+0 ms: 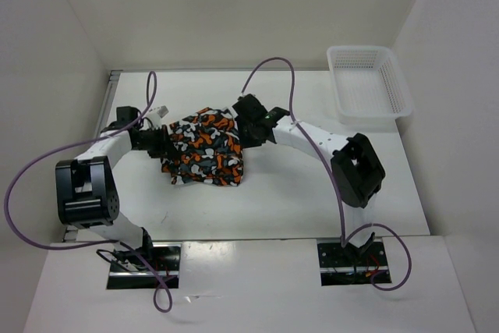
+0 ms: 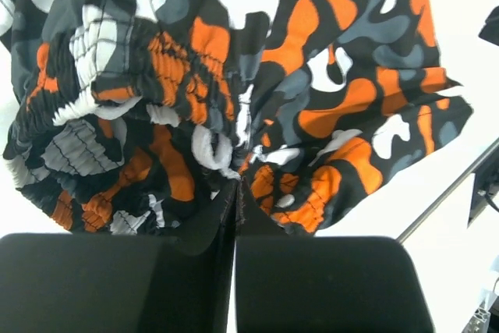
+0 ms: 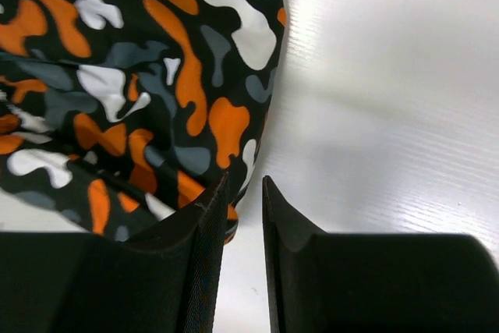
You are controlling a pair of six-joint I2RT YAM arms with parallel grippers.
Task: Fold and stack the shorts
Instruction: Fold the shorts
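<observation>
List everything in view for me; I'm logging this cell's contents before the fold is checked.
shorts: one, orange, white, grey and black camouflage, bunched mid-table between the grippers
basket: one, white plastic mesh, far right of the table
table: one, white, under everything
cables: two, purple, one looping from each arm
arms: two, black and white, bases at the near edge
left gripper: one, black, shut on the shorts' left side
right gripper: one, black, jaws slightly apart at the shorts' right edge
</observation>
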